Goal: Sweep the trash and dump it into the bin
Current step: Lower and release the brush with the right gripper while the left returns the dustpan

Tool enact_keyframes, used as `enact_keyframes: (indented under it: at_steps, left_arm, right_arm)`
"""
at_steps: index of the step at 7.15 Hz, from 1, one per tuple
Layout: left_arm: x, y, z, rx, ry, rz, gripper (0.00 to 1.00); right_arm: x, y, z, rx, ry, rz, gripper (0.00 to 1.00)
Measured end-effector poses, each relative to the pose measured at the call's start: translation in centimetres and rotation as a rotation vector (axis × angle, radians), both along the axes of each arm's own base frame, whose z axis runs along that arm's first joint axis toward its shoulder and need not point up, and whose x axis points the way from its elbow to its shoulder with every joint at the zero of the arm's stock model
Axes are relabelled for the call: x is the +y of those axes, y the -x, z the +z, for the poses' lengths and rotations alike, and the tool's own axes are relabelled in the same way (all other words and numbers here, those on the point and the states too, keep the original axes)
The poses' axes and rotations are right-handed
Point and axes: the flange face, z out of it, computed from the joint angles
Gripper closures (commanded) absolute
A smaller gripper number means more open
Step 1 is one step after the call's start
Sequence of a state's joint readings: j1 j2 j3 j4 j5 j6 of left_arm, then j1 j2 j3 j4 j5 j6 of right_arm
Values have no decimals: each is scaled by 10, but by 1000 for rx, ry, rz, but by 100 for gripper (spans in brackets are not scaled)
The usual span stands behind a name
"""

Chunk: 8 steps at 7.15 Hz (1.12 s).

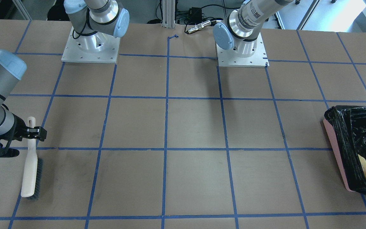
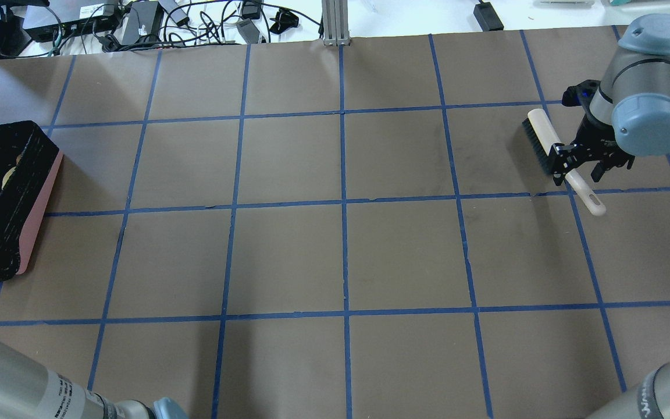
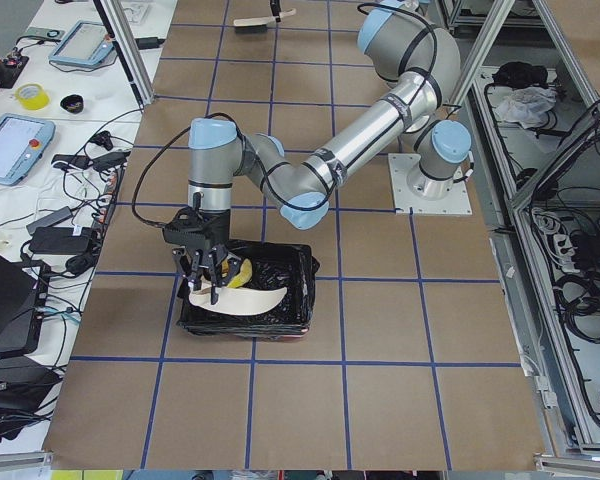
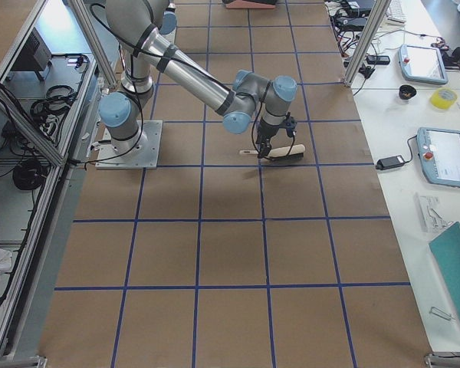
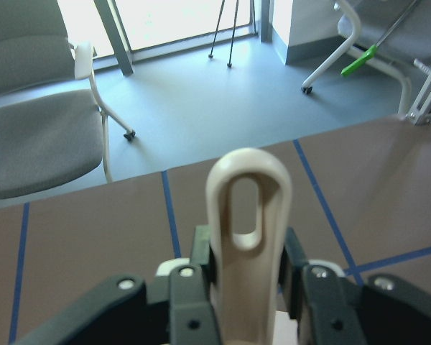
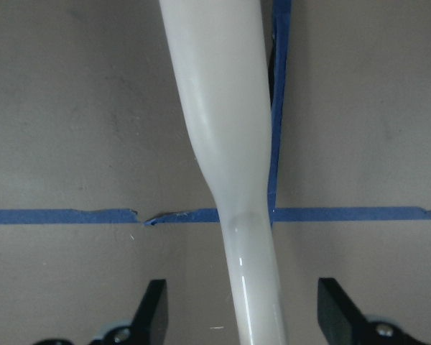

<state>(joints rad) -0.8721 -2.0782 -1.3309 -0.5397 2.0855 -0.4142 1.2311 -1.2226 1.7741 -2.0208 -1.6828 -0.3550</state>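
Note:
The pink bin (image 1: 335,149) with its black bag stands at the table's end on my left; it also shows in the overhead view (image 2: 38,215) and the left side view (image 3: 280,325). A golden-brown piece of trash (image 1: 364,168) lies inside it, and a yellow piece (image 3: 238,275) shows by the dustpan. My left gripper (image 5: 248,280) is shut on the handle of the beige dustpan (image 3: 235,300) and holds it tilted over the bin. My right gripper (image 2: 579,166) is open, its jaws on both sides of the handle of the brush (image 2: 544,139), which lies on the table.
Both arm bases (image 1: 91,47) are bolted at the table's rear edge. Brown paper with blue tape lines (image 2: 344,203) covers the table. Cables and power bricks (image 2: 137,20) lie beyond the far edge. Tablets and tape rolls (image 4: 445,146) sit on side benches.

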Motion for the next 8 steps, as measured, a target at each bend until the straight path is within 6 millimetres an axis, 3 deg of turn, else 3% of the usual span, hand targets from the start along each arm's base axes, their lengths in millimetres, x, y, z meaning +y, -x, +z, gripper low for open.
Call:
enact_keyframes:
  at_steps: [1, 3, 6, 8]
  left_arm:
    - [4, 6, -5, -75, 64, -10, 100]
    - [14, 15, 6, -145, 134, -12, 100]
    - [20, 22, 20, -108, 89, -26, 100]
    - [18, 19, 46, 8, -56, -38, 100]
  right_arm:
    - [0, -4, 17, -10, 44, -2, 0]
    - [0, -15, 63, -6, 117, 5, 0]
    - [8, -31, 159, -6, 128, -7, 0]
    - [19, -71, 200, -1, 178, 6, 0]
